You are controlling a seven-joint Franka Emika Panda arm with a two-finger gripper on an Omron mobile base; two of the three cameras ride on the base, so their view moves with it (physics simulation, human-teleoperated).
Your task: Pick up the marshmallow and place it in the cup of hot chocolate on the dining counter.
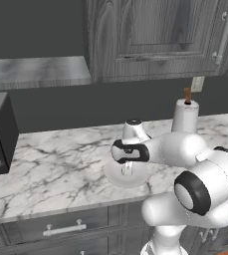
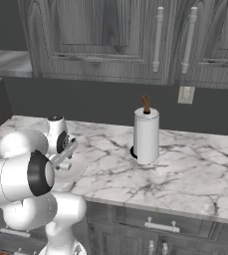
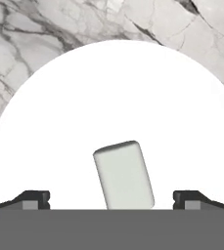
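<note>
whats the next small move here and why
Probably lower the gripper straight down a little more, then close. In the hand view the marshmallow lies on the plate, between the wide-open fingertips and slightly tilted, roughly centred, with a clear gap on each side. The tips don't appear to flank it yet, so closing now would likely miss.

Even, soft rendered light falls over the marble tabletop (image 1: 56,159); the plate (image 3: 111,107) glares near-pure white, shadows are faint, and edges look slightly soft, perhaps low resolution.
</note>
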